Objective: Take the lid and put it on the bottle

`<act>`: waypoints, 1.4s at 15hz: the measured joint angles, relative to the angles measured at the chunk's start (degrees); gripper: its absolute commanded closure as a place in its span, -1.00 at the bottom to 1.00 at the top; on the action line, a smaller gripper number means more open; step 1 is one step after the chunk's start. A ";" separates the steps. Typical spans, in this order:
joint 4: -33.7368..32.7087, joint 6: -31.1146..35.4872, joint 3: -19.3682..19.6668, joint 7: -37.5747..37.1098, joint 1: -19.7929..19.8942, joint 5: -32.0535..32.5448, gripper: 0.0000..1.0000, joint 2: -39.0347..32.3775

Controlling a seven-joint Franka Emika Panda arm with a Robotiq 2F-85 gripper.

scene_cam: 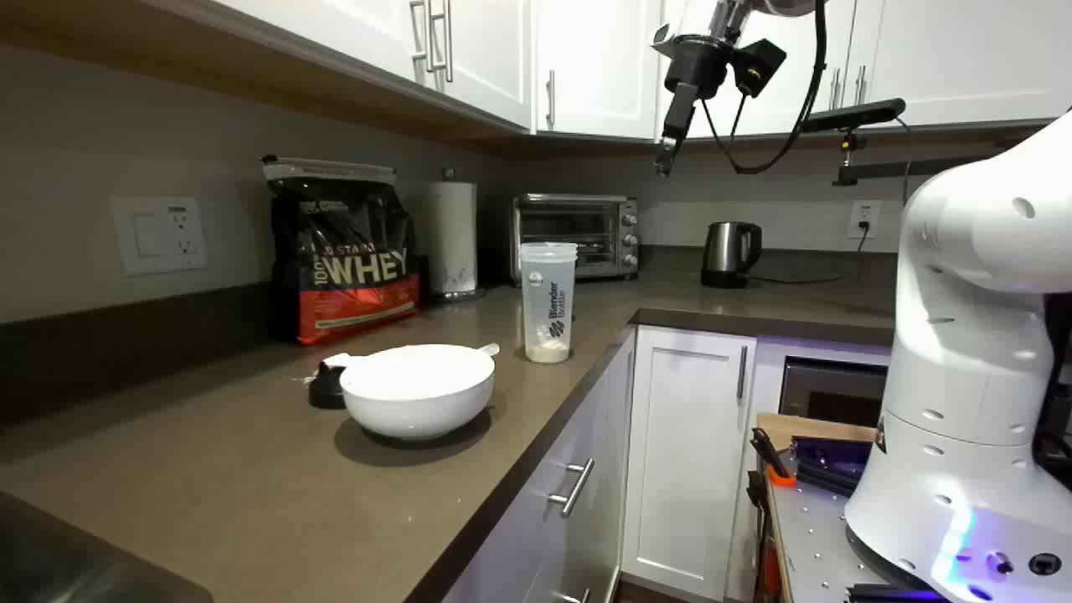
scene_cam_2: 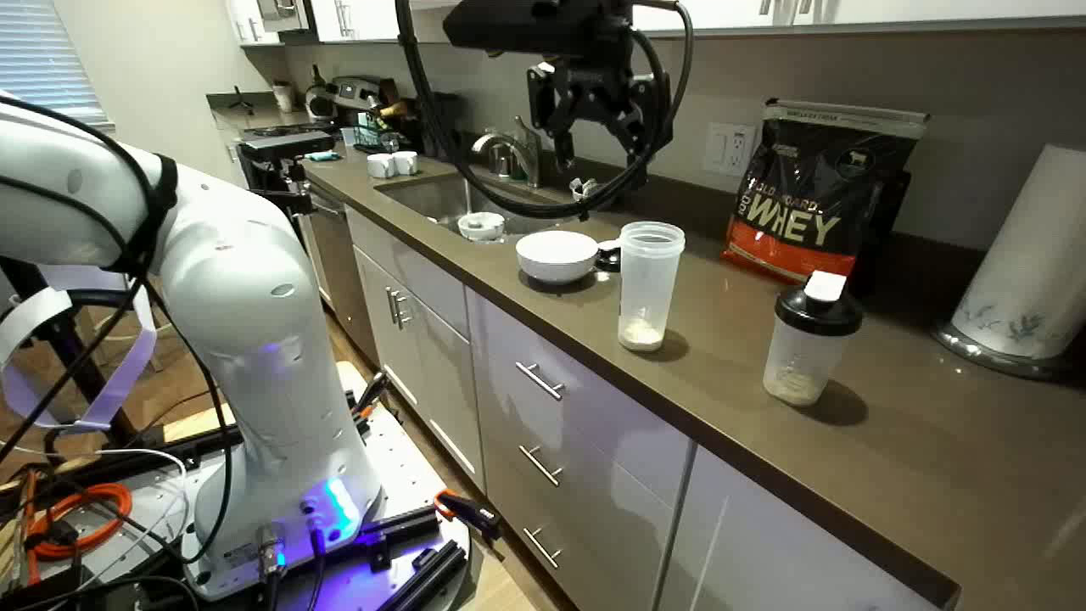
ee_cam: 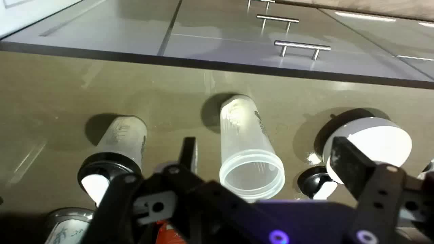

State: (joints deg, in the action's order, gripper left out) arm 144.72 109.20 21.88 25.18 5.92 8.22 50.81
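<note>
The lid is a small black cap with a white flip tab. It lies on the counter against the white bowl, in both exterior views (scene_cam: 327, 390) (scene_cam_2: 608, 259) and in the wrist view (ee_cam: 309, 181). The bottle is tall, translucent and uncapped. It stands upright with pale powder in its bottom, in both exterior views (scene_cam: 548, 306) (scene_cam_2: 649, 284) and in the wrist view (ee_cam: 244, 135). My gripper (scene_cam_2: 600, 165) is open and empty, high above the counter. In the wrist view its fingers (ee_cam: 265, 145) appear to either side of the bottle's mouth, apart from it.
The white bowl (scene_cam: 419, 398) touches or nearly touches the lid. A shorter bottle with a black lid (scene_cam_2: 810, 344) stands near the tall bottle. A whey bag (scene_cam: 345, 251) and a paper-towel roll (scene_cam: 452, 234) stand along the wall. Upper cabinets (scene_cam: 599, 67) hang above the counter.
</note>
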 measured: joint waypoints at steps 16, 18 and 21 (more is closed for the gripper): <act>-0.01 0.51 -0.23 0.00 -0.98 -0.10 -1.00 -0.72; -0.03 1.21 -0.91 0.00 -2.47 -0.30 -1.00 -1.79; -0.02 1.27 -1.10 -0.08 -2.71 -0.31 -1.00 -2.19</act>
State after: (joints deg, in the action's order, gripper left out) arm 144.70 110.48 20.78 25.10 3.21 7.91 48.61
